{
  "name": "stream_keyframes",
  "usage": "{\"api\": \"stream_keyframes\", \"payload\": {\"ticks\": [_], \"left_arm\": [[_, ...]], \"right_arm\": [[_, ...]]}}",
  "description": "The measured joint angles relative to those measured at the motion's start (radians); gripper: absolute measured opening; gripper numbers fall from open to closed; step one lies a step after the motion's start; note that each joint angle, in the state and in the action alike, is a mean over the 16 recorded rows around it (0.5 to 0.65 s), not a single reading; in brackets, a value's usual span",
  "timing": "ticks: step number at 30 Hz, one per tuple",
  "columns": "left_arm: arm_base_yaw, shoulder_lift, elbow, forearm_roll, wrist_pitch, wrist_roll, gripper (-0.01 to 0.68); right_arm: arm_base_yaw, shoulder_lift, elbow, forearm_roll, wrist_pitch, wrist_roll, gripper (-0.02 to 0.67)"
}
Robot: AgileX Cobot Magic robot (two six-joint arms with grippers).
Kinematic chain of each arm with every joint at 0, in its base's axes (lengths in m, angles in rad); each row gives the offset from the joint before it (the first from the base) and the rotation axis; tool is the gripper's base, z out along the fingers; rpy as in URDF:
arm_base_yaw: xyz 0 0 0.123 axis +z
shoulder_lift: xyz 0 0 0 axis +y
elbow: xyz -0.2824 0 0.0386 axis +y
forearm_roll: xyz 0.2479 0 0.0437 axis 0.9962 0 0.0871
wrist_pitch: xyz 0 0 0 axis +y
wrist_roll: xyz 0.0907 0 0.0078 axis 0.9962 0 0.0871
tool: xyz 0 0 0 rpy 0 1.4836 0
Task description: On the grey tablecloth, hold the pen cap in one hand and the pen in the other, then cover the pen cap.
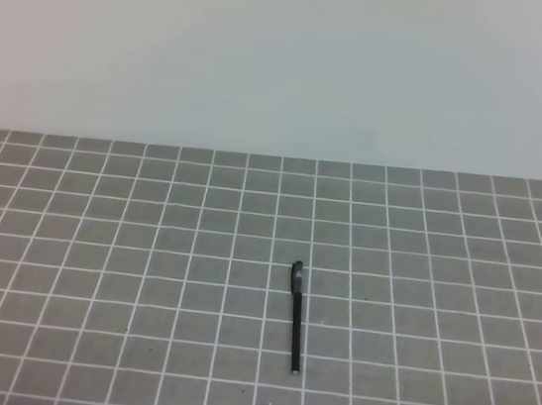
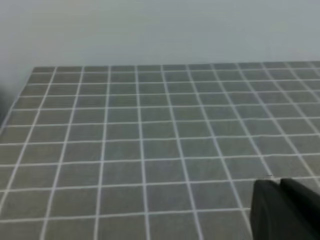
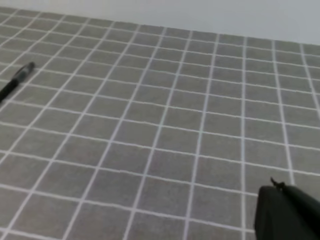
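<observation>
Where the high view looks down on the table, the cloth [image 1: 92, 269] is flat and grey, ruled by thin white lines into small squares, and runs to a pale wall at the far edge; the pen [image 1: 296, 318] lies alone on it, a little right of centre and toward the near side; it is a slim black stick, nearly straight along the near-far line, its far end slightly thicker with a faint grey band, its near end finishing in a small pale tip; whether the cap sits on it cannot be told, and no loose cap shows; neither arm appears in this view.

In the left wrist view, the cloth [image 2: 125, 150] fills the frame up to the wall; the left gripper [image 2: 285, 210] shows only as a dark block at the near right corner, its fingers pressed together with nothing between them; no pen shows here.

In the right wrist view, the pen [image 3: 15, 82] lies at the far left edge, only one end visible, black with a greyish tip; the right gripper [image 3: 287, 212] is a dark shape at the near right corner, clenched and empty, well apart from the pen.
</observation>
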Motion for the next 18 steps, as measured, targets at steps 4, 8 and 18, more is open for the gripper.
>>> {"api": "stream_keyframes", "payload": {"ticks": [4, 8, 18], "left_arm": [[0.038, 0.000, 0.000, 0.012, 0.041, -0.009, -0.003], [0.068, 0.000, 0.000, 0.013, 0.063, -0.004, -0.003], [0.086, 0.003, 0.000, 0.013, 0.063, -0.009, -0.003]], "right_arm": [[-0.037, 0.001, -0.003, -0.004, 0.006, 0.038, 0.003], [-0.061, 0.001, -0.004, -0.008, 0.013, 0.075, 0.003], [-0.115, 0.002, -0.007, -0.015, 0.022, 0.132, 0.003]]}}
